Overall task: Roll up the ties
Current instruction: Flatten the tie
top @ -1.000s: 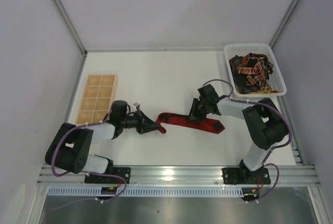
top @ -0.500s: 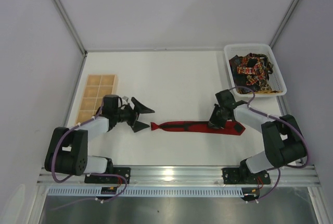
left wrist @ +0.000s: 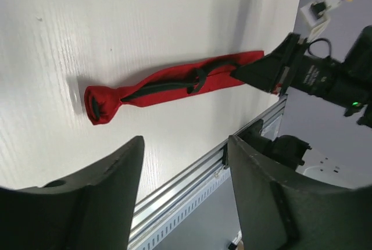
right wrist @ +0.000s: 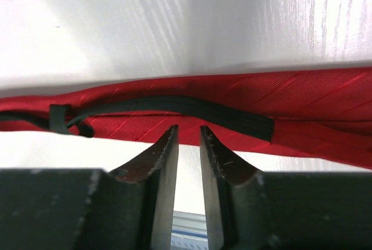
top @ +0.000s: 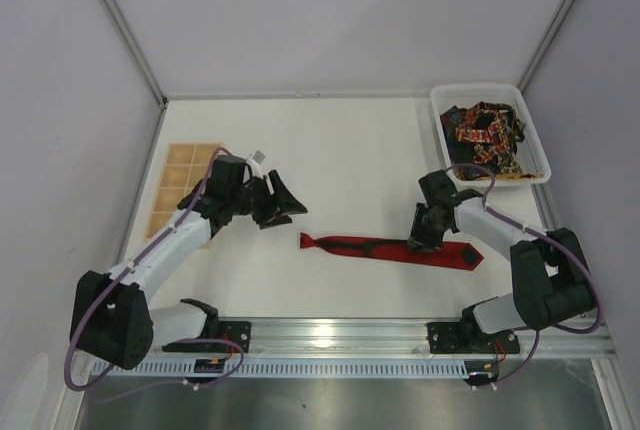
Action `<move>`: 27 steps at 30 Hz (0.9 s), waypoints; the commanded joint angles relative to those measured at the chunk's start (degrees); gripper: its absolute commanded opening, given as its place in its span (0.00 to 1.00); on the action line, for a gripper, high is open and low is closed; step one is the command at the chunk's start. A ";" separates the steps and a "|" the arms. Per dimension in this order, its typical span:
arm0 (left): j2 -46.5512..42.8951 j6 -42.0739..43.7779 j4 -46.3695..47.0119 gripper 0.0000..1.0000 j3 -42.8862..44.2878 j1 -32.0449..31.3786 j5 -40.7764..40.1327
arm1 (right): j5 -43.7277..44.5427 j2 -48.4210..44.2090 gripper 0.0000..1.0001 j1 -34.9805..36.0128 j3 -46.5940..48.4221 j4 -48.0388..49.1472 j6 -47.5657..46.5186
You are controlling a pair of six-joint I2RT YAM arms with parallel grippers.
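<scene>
White tabletop (top: 340, 140), pale grey walls (top: 330, 10), aluminium rail (top: 340, 335) along near edge

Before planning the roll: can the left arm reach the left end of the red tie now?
Probably yes: the left gripper is open, close to that end of the tie, and nothing lies between them.

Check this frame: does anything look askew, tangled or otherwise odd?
Mildly. The red tie lies stretched along the table, but its left end is bunched into a knob, and a dark strip along it ends in a loose loop. The other ties sit tangled in the white bin.
</scene>
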 commanded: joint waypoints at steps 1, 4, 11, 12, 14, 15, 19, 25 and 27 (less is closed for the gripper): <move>-0.61 4.75 -1.99 0.62 0.05 -4.02 -4.14 | 0.21 -2.37 0.28 -0.15 4.71 -4.71 -3.73; -0.61 6.68 -2.51 0.62 0.40 -5.44 -9.32 | 0.74 -4.30 0.31 -0.15 5.77 -7.61 -3.91; 2.81 10.81 -1.37 0.53 1.63 -8.25 -8.03 | 4.26 -2.99 0.29 -1.64 5.51 -7.63 -4.61; 4.38 11.08 -1.54 0.47 2.24 -9.13 -7.85 | 4.08 -2.64 0.30 -1.73 5.77 -7.79 -4.87; 6.06 10.82 -0.93 0.37 3.56 -11.68 -6.63 | 5.92 -3.07 0.35 -1.82 6.13 -8.93 -4.35; 6.68 9.51 0.99 0.23 3.57 -12.47 -6.27 | 6.80 -3.59 0.45 -2.43 5.95 -9.29 -3.13; 10.36 6.25 4.25 0.00 4.27 -17.03 -10.56 | 6.90 -7.89 0.40 -6.90 3.23 -9.55 0.82; 16.07 4.84 6.63 0.00 7.86 -21.35 -14.51 | 10.40 -15.02 0.41 -10.87 0.42 -13.07 2.42; 19.68 4.58 6.71 0.01 8.84 -21.36 -15.05 | 11.02 -15.29 0.39 -11.40 0.15 -14.47 4.78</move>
